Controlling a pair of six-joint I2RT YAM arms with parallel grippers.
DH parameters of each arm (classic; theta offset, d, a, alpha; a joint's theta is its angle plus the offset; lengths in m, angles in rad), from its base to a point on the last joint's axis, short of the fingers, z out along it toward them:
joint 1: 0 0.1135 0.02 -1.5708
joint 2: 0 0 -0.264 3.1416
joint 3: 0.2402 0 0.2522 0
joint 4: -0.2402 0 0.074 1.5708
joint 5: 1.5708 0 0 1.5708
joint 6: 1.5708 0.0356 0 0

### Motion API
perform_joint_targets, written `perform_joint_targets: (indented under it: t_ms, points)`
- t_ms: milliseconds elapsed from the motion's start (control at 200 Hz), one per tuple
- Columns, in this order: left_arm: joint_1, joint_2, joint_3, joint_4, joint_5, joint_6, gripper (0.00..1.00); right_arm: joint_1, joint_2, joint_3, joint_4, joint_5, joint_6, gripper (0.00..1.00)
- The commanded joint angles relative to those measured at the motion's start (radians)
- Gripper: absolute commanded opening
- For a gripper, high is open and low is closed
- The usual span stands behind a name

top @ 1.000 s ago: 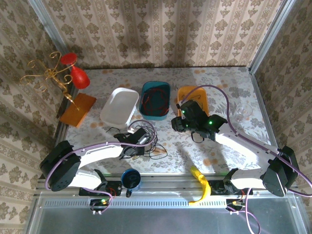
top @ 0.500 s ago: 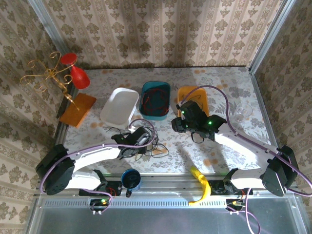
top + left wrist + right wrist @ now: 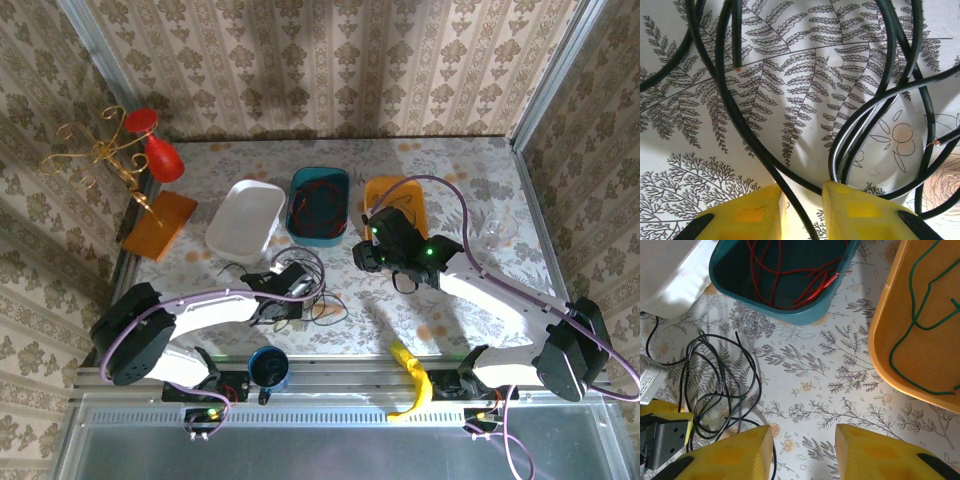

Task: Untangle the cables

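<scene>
near edge of the table (image 3: 440,170): a blue cup (image 3: 268,367) and a banana.

just beyond, left of centre: the black cable (image 3: 842,150) lies in a loose tangle of overlapping loops on the patterned cloth. two cut ends lie free among the loops.

the left gripper (image 3: 803,192) sits low over this tangle. its fingers stand a narrow gap apart. one black strand runs through the gap, which is wider than the strand, so no pinch is evident.

the right gripper (image 3: 804,432) hangs above bare cloth to the right of the tangle. its jaws are moderately apart with nothing between them.

further back, three tubs stand in a row:
- white tub (image 3: 665,270), on the left.
- teal tub (image 3: 805,315), in the middle, with the red cable (image 3: 815,286) coiled inside.
- orange tub (image 3: 879,360), on the right, with the green cable (image 3: 911,300) lying inside.

a clear glass (image 3: 497,229) stands to the right of the orange tub.

far left corner: a gold stand (image 3: 100,150) with a red glass (image 3: 163,157) beside it.
</scene>
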Motion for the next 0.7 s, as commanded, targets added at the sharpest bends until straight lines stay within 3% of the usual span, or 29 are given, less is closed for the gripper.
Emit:
perform_joint_targets:
  t_ms: [0,50,155,255,405,570,695]
  points:
    - [-0.003,0.043,0.016,-0.019,0.043,0.026,0.22,-0.001,-0.009,0.001,-0.022,0.022,-0.009,0.4]
    - [-0.003,0.058,0.023,-0.022,0.054,0.03,0.18,-0.002,-0.013,0.002,-0.022,0.024,-0.005,0.4]
    - [-0.005,0.078,0.049,-0.04,0.057,0.046,0.0,-0.002,-0.02,0.001,-0.022,0.03,-0.003,0.4]
    - [-0.013,0.044,0.087,-0.051,0.04,0.079,0.0,-0.001,-0.03,0.001,-0.022,0.011,-0.007,0.4]
    - [-0.009,-0.124,0.127,0.03,0.047,0.159,0.0,0.001,-0.037,-0.004,-0.002,-0.101,-0.024,0.4]
    - [0.1,-0.282,0.103,0.193,0.274,0.167,0.0,0.019,0.004,-0.007,0.068,-0.276,-0.019,0.42]
    - [0.134,-0.329,0.117,0.207,0.362,0.184,0.0,0.06,0.087,0.035,0.068,-0.272,-0.018,0.44]
